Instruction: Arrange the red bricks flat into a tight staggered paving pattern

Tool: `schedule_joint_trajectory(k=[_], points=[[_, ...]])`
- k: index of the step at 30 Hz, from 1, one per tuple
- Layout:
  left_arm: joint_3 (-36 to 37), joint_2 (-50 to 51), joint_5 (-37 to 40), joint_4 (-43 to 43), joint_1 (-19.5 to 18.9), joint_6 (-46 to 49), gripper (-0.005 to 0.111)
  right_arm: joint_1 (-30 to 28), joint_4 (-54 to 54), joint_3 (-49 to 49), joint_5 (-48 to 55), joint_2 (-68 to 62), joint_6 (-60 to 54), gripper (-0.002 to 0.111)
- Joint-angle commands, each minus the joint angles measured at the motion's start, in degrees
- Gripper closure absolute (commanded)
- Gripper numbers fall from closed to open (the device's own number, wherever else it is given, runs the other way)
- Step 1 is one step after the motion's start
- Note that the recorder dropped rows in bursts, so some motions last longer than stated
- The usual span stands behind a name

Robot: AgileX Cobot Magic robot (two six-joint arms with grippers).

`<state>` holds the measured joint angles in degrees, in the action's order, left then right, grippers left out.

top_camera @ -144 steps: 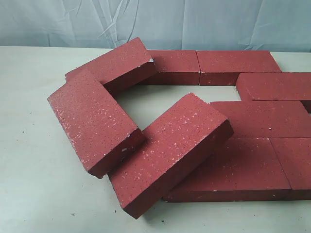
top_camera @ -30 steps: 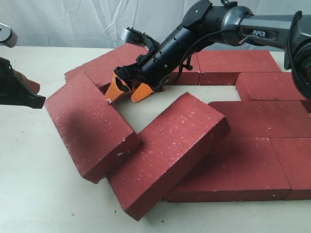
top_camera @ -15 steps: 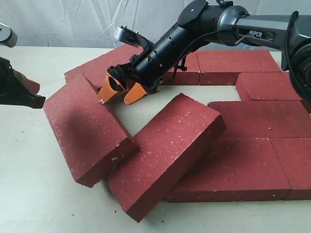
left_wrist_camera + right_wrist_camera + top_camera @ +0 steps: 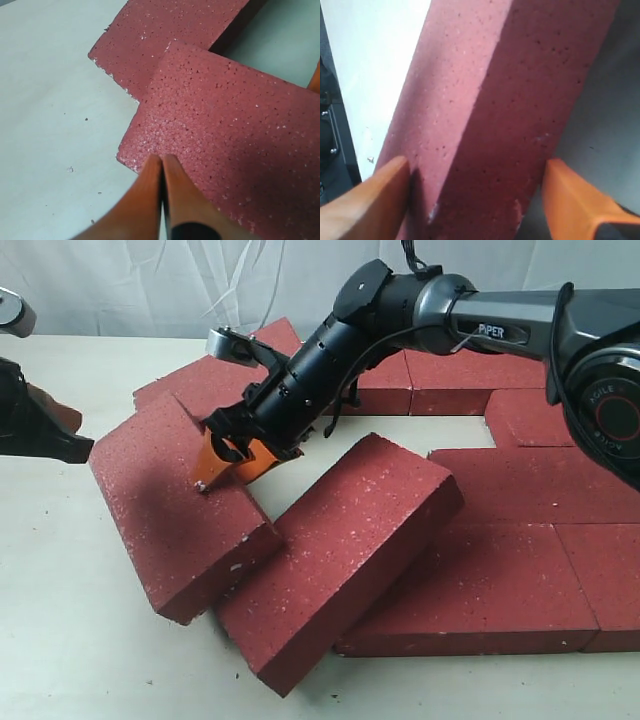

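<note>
You're at a robot lab bench: bare pale desk (image 4: 80, 640), creased white backdrop sheet (image 4: 150, 280) (hung behind), branded arm (image 4: 500, 315).

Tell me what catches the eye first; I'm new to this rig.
The orange-fingered right gripper on its black arm reaches across to straddle a tilted dark-red grainy brick at left. Beside it, a second red brick leans askew on the flat-laid red pavers at right.

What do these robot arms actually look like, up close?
The right arm is a silver-grey tube with white PIPER lettering, chunky black joints and a thin black cable looped alongside. A small silver box sits by its wrist. Both arms end in orange, wedge-shaped jaws. Of the left arm, little but a black piece shows.
</note>
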<state>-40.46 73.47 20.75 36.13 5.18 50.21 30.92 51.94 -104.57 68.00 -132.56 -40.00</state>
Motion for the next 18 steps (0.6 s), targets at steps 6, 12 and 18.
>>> schedule_joint_trajectory(k=[6, 12, 18], points=[[-0.35, 0.12, -0.62, 0.44, 0.09, 0.11, 0.107, 0.02, 4.60, -2.89, 1.96, -0.20, 0.05, 0.108], [-1.31, -1.45, -1.32, 0.57, 0.09, -0.02, 0.107, 0.02, 8.49, -5.48, 1.96, -0.20, 1.10, 0.108], [-2.55, -9.32, -1.94, 1.21, 0.09, -0.15, 0.107, 3.00, 10.30, -5.48, -3.42, -0.33, 2.52, 0.108]])
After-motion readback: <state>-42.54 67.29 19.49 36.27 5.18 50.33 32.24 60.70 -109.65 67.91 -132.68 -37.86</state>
